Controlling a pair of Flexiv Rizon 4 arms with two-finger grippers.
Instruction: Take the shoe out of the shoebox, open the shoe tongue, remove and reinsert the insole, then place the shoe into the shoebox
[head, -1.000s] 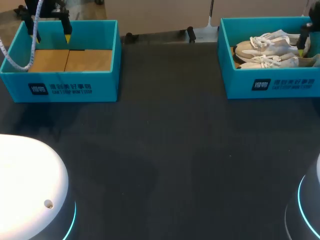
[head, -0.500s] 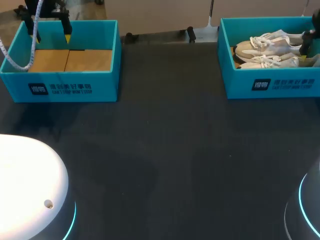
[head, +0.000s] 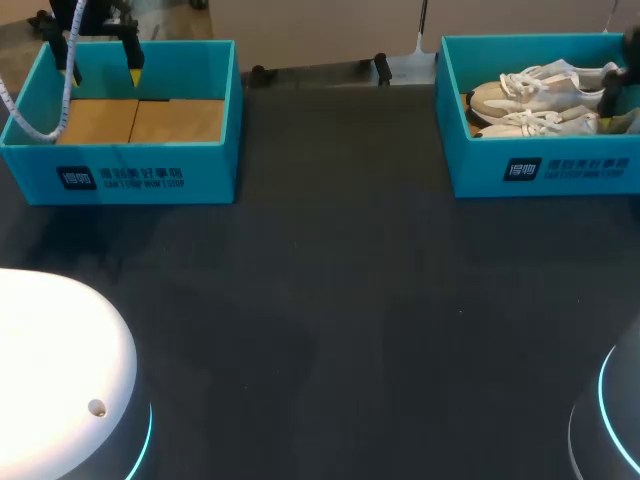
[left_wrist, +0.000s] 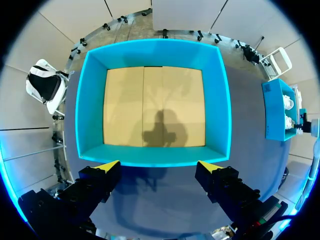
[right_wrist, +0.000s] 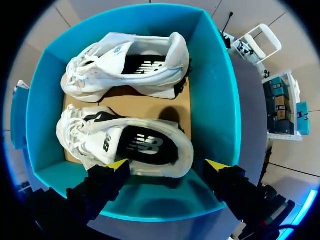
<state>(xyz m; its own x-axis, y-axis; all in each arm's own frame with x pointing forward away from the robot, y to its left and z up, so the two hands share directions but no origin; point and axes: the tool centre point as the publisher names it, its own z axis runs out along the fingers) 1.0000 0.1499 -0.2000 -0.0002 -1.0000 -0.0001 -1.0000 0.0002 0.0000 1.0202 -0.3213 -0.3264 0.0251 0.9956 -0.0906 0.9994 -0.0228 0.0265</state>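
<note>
Right end effector (right_wrist: 167, 164) released, above near shoe (right_wrist: 127, 142) in box (right_wrist: 212, 95). Likely light, soft upper; best gripped at stiffer heel collar.

a teal box (head: 212, 168), open-topped with a tan cardboard floor, stands at the upper left of the frame on the dark table (head: 330, 300).

Shoebox (head: 545, 170): teal, open-topped, tan cardboard floor; stands at the table's far right and holds both shoes.
Near shoe (right_wrist: 125, 142): off-white sneaker with white laces, upright on its sole along the front wall, toe toward the table's middle; dark insole (right_wrist: 142, 145) seated inside.
Far shoe (right_wrist: 130, 65): matching sneaker along the back wall, toe the same way.
Second shoebox (head: 120, 175): same teal, far left, well apart.
</note>
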